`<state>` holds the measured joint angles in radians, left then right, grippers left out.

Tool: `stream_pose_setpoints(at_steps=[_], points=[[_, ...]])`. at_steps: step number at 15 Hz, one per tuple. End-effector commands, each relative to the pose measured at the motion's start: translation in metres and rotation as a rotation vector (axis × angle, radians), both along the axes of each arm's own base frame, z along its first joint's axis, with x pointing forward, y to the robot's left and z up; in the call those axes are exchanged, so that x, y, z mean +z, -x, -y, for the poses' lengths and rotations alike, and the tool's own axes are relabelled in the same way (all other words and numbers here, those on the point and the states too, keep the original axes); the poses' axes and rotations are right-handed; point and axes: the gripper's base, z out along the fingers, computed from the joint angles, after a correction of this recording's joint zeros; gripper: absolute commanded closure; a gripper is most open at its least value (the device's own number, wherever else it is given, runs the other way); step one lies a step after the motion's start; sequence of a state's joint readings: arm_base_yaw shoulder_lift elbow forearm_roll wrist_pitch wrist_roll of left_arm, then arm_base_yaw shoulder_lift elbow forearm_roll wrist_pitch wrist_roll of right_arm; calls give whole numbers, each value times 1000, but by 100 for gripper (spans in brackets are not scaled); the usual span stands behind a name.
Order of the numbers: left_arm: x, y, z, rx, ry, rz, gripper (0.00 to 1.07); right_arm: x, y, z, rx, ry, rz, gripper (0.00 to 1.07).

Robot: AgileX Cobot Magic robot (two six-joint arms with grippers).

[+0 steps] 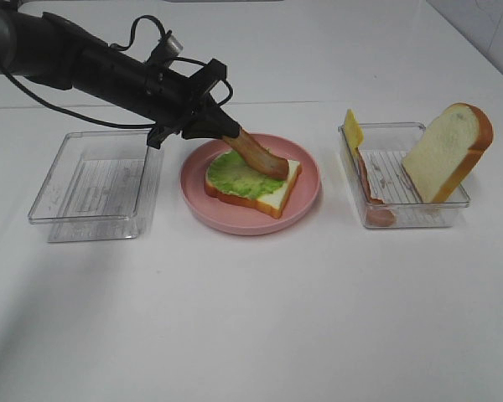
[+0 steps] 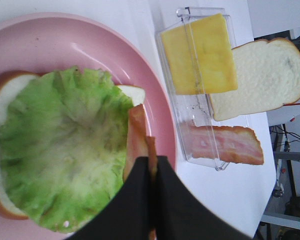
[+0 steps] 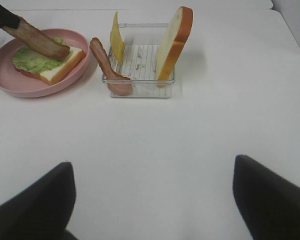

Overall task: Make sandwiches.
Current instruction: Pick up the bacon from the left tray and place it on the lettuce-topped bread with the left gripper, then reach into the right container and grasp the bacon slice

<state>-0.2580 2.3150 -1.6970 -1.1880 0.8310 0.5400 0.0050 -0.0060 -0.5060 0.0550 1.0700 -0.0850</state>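
Over the pink plate [image 1: 235, 224] at mid-table, in the high camera's view, the left gripper [image 1: 228, 132] pinches one end of a brown bacon strip [image 1: 261, 157]. The strip's other end rests on the lettuce [image 1: 239, 177] covering the bottom bread slice [image 1: 278, 198]. To the right, a clear tray [image 1: 407, 219] holds the second bread slice [image 1: 448, 151] leaning upright, the yellow cheese [image 1: 352, 130] and a second bacon strip. From the left wrist camera, the dark fingers [image 2: 135, 200] are clamped on the strip's near end at the lettuce leaf's edge, with cheese, the other bacon strip and the spare slice in the tray beyond. From the right wrist camera, the right gripper [image 3: 152, 165] hangs above the white table [image 3: 190, 125], jaws spread wide and holding nothing, well apart from plate and tray. By this showing the sandwich is only two layers built. The bacon is not yet released, and the second bacon strip, cheese and the top slice are left to add.
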Motion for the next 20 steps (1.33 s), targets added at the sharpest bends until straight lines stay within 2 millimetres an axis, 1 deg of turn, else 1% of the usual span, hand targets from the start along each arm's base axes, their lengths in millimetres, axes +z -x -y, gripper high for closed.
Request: stream_pose_setpoints(at_steps=[1, 2, 3, 4, 5, 6, 8, 10, 11, 14, 17, 18, 19, 20], points=[[1, 1, -2, -23, -25, 9, 107, 0, 1, 0, -8, -9, 15, 27], [-1, 1, -4, -43, -60, 18, 98, 0, 1, 0, -8, -9, 15, 27], [-2, 2, -4, -54, -79, 23, 86, 0, 1, 0, -8, -9, 15, 27], [-3, 2, -5, -56, -85, 26, 71, 0, 1, 0, -8, -9, 15, 27], [-1, 1, -5, -49, -92, 37, 52, 0, 1, 0, -8, -9, 15, 27], [2, 0, -6, -39, -103, 56, 37, 0, 1, 0, -8, -9, 15, 27], [13, -1, -8, -28, -122, 100, 23, 0, 1, 0, -8, -9, 15, 27], [24, -3, -12, -25, -173, 160, 22, 0, 1, 0, -8, -9, 15, 27], [34, -2, -15, -51, -230, 213, 22, 0, 1, 0, -8, -9, 15, 27], [61, 5, -23, -117, -340, 294, 22, 0, 1, 0, -8, -9, 15, 27], [101, 21, -34, -112, -436, 293, 22, 0, 1, 0, -8, -9, 15, 27], [108, 25, -36, -108, -452, 285, 22, 0, 1, 0, -8, -9, 15, 27], [129, 38, -43, -99, -487, 251, 22, 0, 1, 0, -8, -9, 15, 27], [141, 49, -47, -110, -509, 205, 22, 0, 1, 0, -8, -9, 15, 27]])
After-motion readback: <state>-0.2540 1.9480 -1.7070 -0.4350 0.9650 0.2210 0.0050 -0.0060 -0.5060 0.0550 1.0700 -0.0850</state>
